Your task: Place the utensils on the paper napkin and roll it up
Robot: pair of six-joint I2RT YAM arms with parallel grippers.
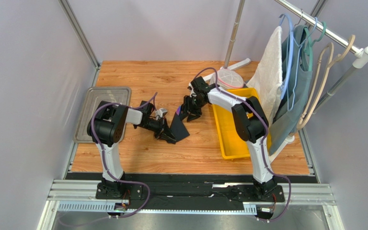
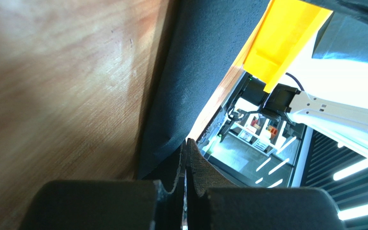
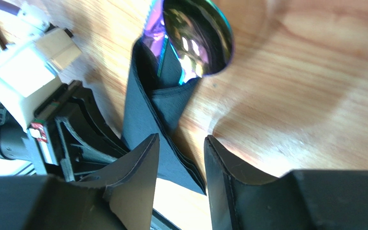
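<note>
The top view is bright, even and sharp, with only faint shadows on the counter (image 1: 171, 158). In the left wrist view the near wood is blurred and the right side burns out to white. In the right wrist view the spoon (image 3: 195, 38) mirrors strong light; the jaws of the right gripper (image 3: 181, 139) are dark and soft.

Smooth wood-grain table (image 1: 138, 76), faint sheen. The paper napkin (image 3: 147, 110) is matt black and finely fibrous. Protruding from napkin: spoon head (image 3: 198, 38), mirror-glossy iridescent purple metal. Right of napkin: glossy yellow plastic bin (image 1: 229, 143). Left of napkin: dull grey metal tray (image 1: 87, 120).
</note>
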